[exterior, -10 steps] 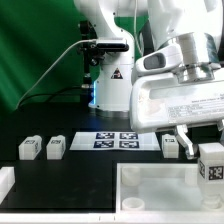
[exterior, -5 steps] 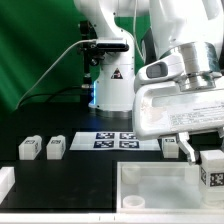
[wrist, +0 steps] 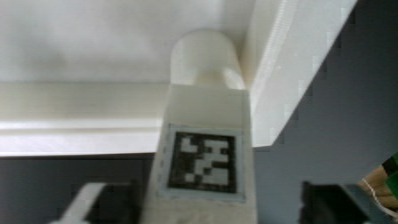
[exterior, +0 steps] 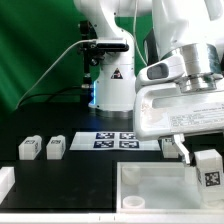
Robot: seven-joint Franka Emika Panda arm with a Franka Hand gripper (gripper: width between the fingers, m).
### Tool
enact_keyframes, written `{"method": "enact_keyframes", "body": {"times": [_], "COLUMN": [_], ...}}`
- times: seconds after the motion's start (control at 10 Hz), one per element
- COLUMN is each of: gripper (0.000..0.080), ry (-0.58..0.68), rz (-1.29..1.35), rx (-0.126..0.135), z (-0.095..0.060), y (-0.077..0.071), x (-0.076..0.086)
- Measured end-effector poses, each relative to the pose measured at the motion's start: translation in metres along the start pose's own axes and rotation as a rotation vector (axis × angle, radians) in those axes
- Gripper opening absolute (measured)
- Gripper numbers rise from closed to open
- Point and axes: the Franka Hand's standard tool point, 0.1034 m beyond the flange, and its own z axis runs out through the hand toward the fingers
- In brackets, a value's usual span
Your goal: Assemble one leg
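My gripper (exterior: 200, 160) is shut on a leg (exterior: 208, 170), a small white block with a black-and-white tag. It holds the leg just above the near right corner of the large white tray-like piece (exterior: 150, 185), at the exterior view's right. In the wrist view the leg (wrist: 205, 150) fills the middle between my fingers (wrist: 93, 205). Its rounded tip points at the inner corner of the tray-like piece (wrist: 107, 90). Three more legs stand on the black table: two at the left (exterior: 29, 148) (exterior: 56, 146) and one by my gripper (exterior: 171, 146).
The marker board (exterior: 118, 139) lies flat behind the tray-like piece. The robot's white base (exterior: 110, 80) stands behind it before a green curtain. Another white part (exterior: 5, 182) shows at the exterior view's lower left edge.
My gripper has come down a little with the leg, nearer to the corner of the tray-like piece. The other legs have not moved.
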Motion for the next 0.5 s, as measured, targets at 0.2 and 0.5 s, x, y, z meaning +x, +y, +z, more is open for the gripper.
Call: {"method": "enact_keyframes", "body": {"times": [0.2, 0.5], "gripper": [0.0574, 0.0645], "ry": [-0.001, -0.001], "rz": [0.000, 0.000], "rx": [0.000, 0.000], "z": [0.0002, 0.0003], "y": [0.0002, 0.0002], "x": [-0.0003, -0.0004]}}
